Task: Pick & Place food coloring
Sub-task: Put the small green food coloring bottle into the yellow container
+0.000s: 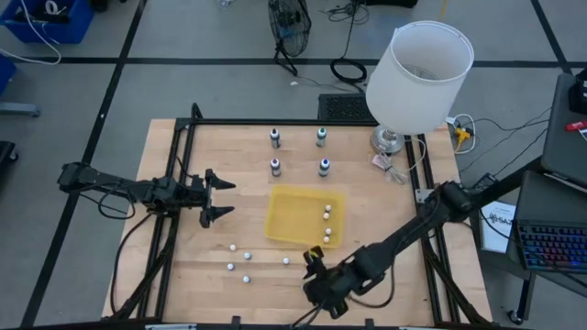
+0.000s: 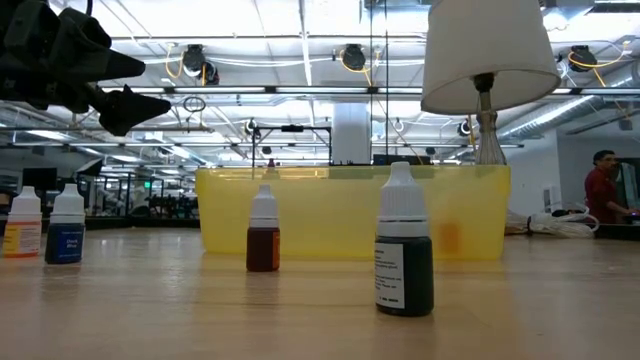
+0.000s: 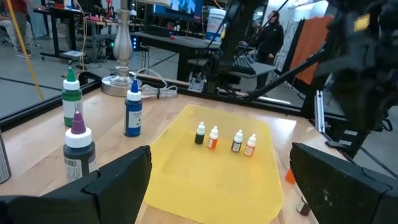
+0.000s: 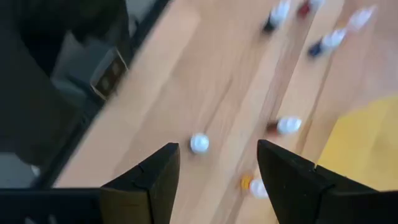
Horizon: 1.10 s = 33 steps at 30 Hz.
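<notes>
Overhead, a yellow tray (image 1: 292,206) lies at the middle of the wooden table (image 1: 404,220). Four tiny food coloring bottles (image 3: 213,137) stand upright in a row inside the tray, toward its side nearest the right arm. More tiny bottles (image 1: 246,278) with white caps are scattered on the bare wood between the tray and the table's near edge. The low view shows four of these standing upright: a reddish-brown one and a dark green one in front of the tray wall, and a blue one (image 2: 66,235) and one with an orange label (image 2: 22,230) to the left of the tray. The left gripper (image 1: 227,198) hangs above the table just beside the tray's left side, its fingers spread wide with nothing between them. The right gripper (image 1: 315,260) hovers at the tray's near edge, close to the scattered bottles. Its fingers (image 4: 152,180) stand apart and pinch nothing. Four larger dropper bottles (image 1: 274,166) stand in a square on the far part of the table. A table lamp (image 1: 417,69) with a white shade occupies the far right corner.
</notes>
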Each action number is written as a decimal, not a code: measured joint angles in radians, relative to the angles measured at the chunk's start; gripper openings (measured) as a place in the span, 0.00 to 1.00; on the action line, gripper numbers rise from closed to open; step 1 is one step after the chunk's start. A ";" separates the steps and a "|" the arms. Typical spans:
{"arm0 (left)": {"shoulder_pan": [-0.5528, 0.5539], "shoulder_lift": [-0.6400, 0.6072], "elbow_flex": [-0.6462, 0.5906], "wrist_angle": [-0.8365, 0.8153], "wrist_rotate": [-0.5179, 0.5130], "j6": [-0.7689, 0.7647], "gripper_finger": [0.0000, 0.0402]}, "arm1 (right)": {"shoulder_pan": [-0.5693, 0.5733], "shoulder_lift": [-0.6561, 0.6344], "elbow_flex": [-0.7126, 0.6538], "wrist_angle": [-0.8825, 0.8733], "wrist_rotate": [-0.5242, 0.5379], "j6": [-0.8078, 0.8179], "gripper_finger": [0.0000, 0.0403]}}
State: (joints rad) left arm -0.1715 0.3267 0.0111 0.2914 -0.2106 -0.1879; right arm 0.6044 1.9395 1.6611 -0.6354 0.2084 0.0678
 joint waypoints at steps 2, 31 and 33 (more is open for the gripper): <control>0.000 0.000 0.000 -0.002 0.000 0.000 0.94 | 0.000 0.027 0.000 0.002 0.000 0.013 0.49; 0.000 0.000 0.000 -0.002 0.000 0.000 0.94 | -0.029 0.203 0.001 0.079 -0.032 -0.115 0.48; 0.000 0.000 0.000 -0.002 0.000 0.000 0.94 | -0.039 0.202 -0.010 0.092 -0.057 -0.114 0.47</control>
State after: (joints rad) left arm -0.1718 0.3267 0.0113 0.2890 -0.2104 -0.1878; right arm 0.5650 2.1414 1.6516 -0.5436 0.1518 -0.0462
